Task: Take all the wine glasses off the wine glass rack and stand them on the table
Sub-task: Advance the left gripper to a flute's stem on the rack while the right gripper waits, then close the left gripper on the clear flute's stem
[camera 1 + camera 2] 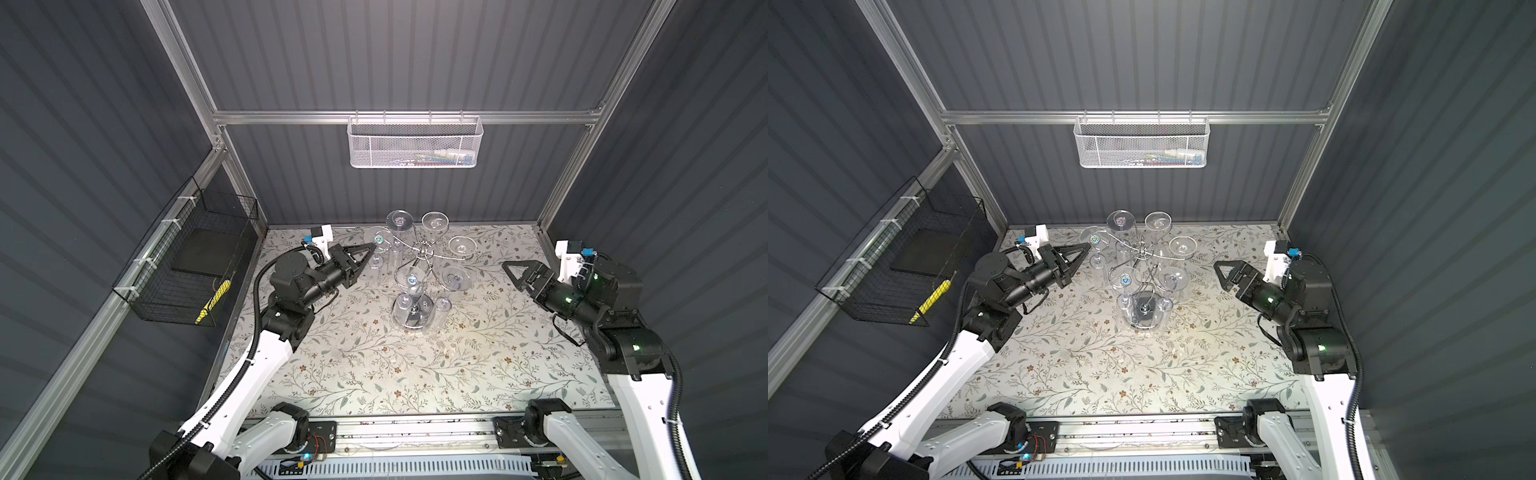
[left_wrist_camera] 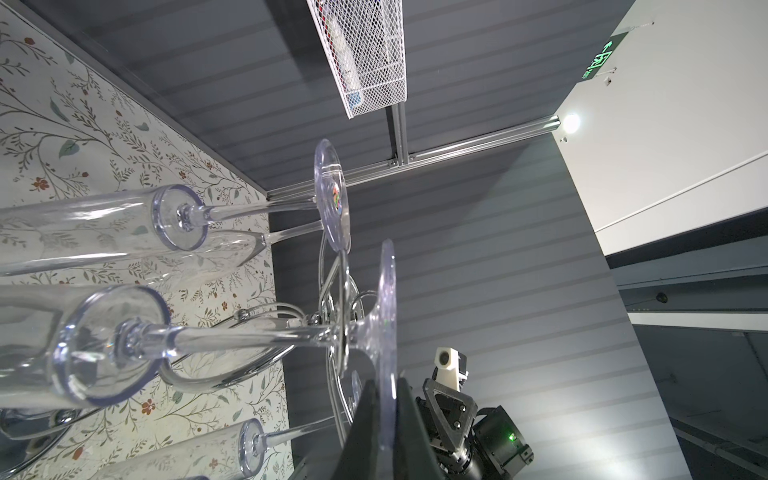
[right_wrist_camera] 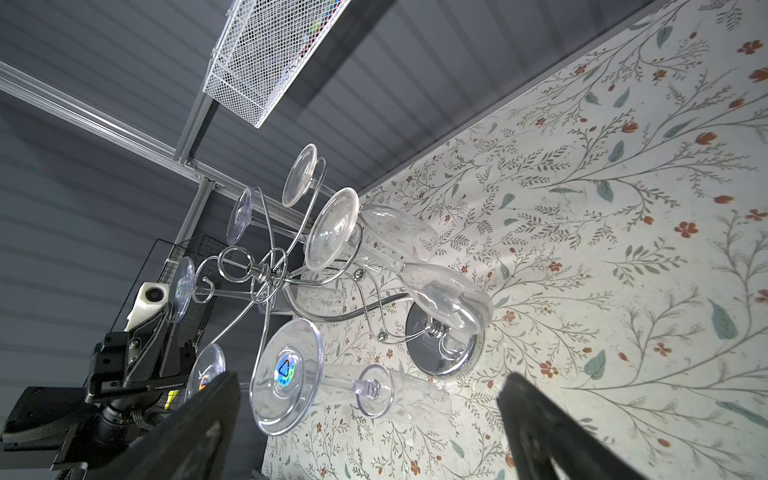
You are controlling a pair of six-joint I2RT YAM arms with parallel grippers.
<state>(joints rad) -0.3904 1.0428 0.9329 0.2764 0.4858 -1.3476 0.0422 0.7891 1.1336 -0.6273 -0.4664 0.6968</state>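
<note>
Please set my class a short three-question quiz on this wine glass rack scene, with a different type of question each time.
1. True or false: the right gripper's jaws are shut.
2. How many glasses hang on the rack?
3. The left gripper grips one glass by its: A) bowl B) stem C) foot

Key: 1 false; 2 six; 3 C.

The worktop (image 1: 374, 374) carries a floral-patterned covering. The wine glass rack (image 1: 422, 250) stands upright on it, its chrome disc base (image 3: 432, 358) resting flat near the worktop's middle.
</note>
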